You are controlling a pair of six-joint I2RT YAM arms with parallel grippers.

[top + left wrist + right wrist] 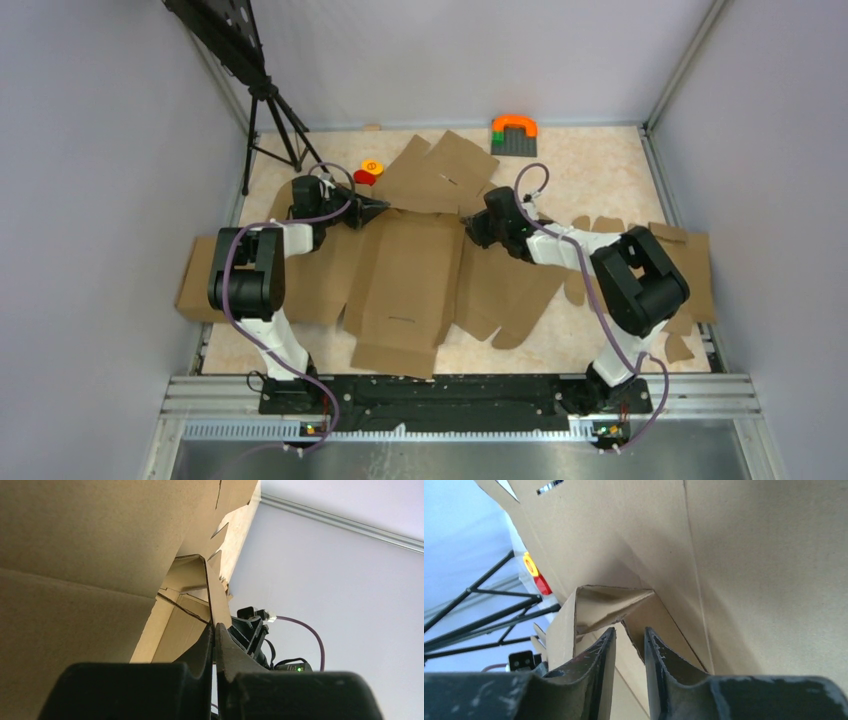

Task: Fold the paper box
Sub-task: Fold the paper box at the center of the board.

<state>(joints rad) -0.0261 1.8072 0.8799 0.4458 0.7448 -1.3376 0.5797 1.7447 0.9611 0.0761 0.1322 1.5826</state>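
**Workpiece.** The paper box (405, 275), a large brown corrugated cardboard die-cut sheet with flaps and crease lines, lies at the middle of the table (600, 165). Its near panels and side flaps are flat on the table. Its far panel appears lifted, towards the table's far edge.

**Step in hand (judgement).** An early fold: the far panel has been raised about its crease. The far wall already stands.

**Left gripper** (215, 642). It is left of the table's centre. The jaws are pressed together on the thin edge of a cardboard flap of the box.

**Right gripper** (628, 647). It is right of the table's centre. The jaws stand a narrow slot apart, beside a folded corner tab. Whether cardboard sits in the slot cannot be told.

**Next move (judgement).**
- Open the right gripper and keep the left arm still, so that the sheet neither twists nor tears at the pinch.
- Keep clear of the small red and yellow round object (368, 173) on the table's far side.
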